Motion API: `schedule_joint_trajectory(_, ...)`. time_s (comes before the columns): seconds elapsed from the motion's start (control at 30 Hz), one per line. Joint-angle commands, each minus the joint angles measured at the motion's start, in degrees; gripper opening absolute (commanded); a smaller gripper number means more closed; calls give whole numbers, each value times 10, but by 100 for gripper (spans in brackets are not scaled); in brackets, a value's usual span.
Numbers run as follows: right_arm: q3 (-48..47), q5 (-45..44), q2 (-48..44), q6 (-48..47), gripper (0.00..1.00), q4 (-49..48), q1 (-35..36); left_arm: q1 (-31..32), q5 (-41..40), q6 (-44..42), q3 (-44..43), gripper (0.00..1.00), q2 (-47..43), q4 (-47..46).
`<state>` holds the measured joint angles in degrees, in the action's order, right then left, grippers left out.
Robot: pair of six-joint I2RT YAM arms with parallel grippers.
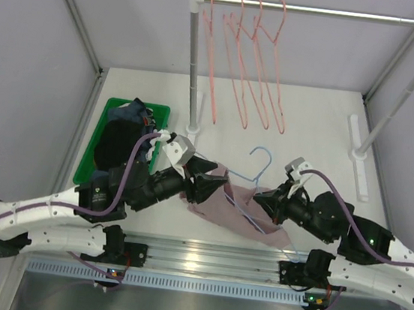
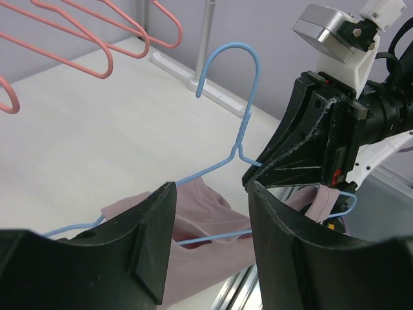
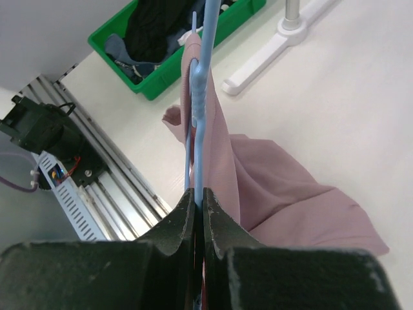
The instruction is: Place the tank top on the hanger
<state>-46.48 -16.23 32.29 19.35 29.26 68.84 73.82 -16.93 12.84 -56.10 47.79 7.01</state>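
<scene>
The light-blue wire hanger (image 1: pixel 263 162) hangs tilted over the near middle of the table, its hook pointing to the far side. My right gripper (image 3: pixel 199 194) is shut on the hanger's (image 3: pixel 201 84) wire. The dusty pink tank top (image 1: pixel 219 206) is draped on the hanger's left arm and sags onto the table. In the right wrist view the tank top (image 3: pixel 271 187) falls to the right of the wire. My left gripper (image 2: pixel 211 187) stands open just left of the tank top (image 2: pixel 193 213); fabric and the hanger's (image 2: pixel 245 123) lower wire show beyond the gap between its jaws.
A green bin (image 1: pixel 99 142) with dark clothes sits at the left. A white clothes rack (image 1: pixel 193 55) at the back carries several pink wire hangers (image 1: pixel 248 69); its foot (image 1: pixel 362 155) lies at the right. A metal rail (image 1: pixel 202 256) runs along the near edge.
</scene>
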Motion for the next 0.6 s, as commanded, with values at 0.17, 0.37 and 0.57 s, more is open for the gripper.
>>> schedule_joint_trajectory(0.17,-5,-124,-41,88,0,58,2,-1,-3,-15,-24,53,-18,-30)
schedule_joint_trajectory(0.37,-4,-186,-43,128,0,103,2,-2,-4,-21,-23,53,-27,-30)
schedule_joint_trajectory(0.57,-3,-211,-37,132,0,102,-6,-2,-8,-24,-18,53,-23,-23)
